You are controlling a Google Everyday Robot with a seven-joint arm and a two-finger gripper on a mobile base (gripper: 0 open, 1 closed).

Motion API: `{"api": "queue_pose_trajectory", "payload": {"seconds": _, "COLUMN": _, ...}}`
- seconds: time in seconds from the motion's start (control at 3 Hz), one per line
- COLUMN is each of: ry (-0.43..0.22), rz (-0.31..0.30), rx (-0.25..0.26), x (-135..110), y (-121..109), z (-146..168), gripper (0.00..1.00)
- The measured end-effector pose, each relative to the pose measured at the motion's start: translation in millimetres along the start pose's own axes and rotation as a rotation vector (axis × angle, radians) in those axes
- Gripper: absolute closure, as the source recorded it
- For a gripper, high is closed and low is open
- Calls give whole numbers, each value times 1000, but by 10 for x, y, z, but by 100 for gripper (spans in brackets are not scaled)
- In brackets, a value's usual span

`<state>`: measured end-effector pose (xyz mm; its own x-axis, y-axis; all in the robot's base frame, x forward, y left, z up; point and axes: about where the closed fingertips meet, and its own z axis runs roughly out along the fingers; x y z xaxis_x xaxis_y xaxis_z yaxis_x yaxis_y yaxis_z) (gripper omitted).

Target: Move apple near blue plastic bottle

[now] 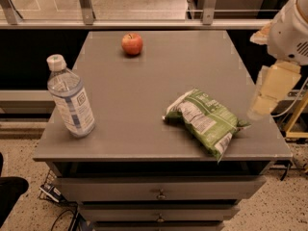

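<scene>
Gripper (262,102): off the right edge of the table (159,71), level with its front half, hanging tip-down from the white arm housing (291,30). It holds nothing. Open or closed: open.

Nearest item is the chip bag (207,121), green and white, lying flat on the front right of the top, with one corner at the front edge. It sits just left of the gripper, not touching it.

Apple (132,44): red, stem up, at the back of the table left of centre, standing alone.

Blue plastic bottle (70,97): upright at the front left corner, white cap on, blue-and-white label facing the camera. It is well apart from the apple, with bare tabletop between them.

Surface: matte grey top, square-ish, on a cabinet with stacked drawers (160,195), small knobs in the middle.

Room: metal rail (144,24) with uprights and glass panels behind the table, speckled floor (279,211) below. Cables (57,196) on the floor at lower left and a yellow frame (299,124) at far right.
</scene>
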<state>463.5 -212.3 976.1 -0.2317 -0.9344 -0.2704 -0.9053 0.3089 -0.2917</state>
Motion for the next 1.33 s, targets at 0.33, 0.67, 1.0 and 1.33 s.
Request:
{"api": "queue_pose_trajectory", "payload": {"seconds": 0.33, "ry": -153, "rz": 75, "rx": 66, "x": -174, "y": -441, "z": 268, "gripper": 0}}
{"api": "queue_pose_trajectory", "payload": {"seconds": 0.67, "ry": -375, "rz": 150, "rx": 122, "x": -473, "y": -954, "z": 547, "gripper": 0}}
{"api": "queue_pose_trajectory", "payload": {"seconds": 1.0, "ry": -586, "rz": 238, "rx": 125, "x": -851, "y": -1251, "z": 890, "gripper": 0}}
{"api": "queue_pose_trajectory", "payload": {"seconds": 1.33, "ry": -719, "rz": 324, "rx": 161, "x": -1181, "y": -1482, "z": 1123, "gripper": 0}}
